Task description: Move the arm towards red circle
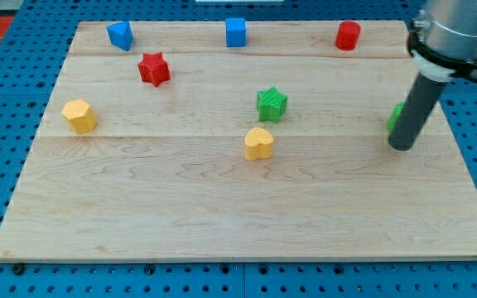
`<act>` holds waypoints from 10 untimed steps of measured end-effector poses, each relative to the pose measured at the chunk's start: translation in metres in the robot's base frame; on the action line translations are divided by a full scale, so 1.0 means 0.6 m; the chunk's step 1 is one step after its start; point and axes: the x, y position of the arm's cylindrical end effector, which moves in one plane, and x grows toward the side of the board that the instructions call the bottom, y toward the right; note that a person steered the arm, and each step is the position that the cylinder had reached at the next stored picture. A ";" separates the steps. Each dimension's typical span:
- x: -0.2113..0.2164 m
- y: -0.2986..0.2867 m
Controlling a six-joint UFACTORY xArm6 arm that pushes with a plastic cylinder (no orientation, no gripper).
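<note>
Near the desk's (222, 223) right edge, my tip (402, 146) touches down just beside a half-hidden green block (395, 116). Red circle (348, 36) sits well above it, by the top edge. No gripper fitted.

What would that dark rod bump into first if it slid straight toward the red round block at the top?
Probably the green block, before the red circle itself. My tip sits at the view's right, right beside a partly hidden green block. That block looks to be on the line, though depth is hard to judge, so it might get brushed.
</note>
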 end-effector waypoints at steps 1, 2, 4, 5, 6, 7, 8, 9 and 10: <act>-0.045 0.002; -0.078 -0.042; -0.093 -0.164; -0.113 -0.164; -0.139 -0.164; -0.148 -0.161; -0.161 -0.157; -0.206 -0.128; -0.248 -0.116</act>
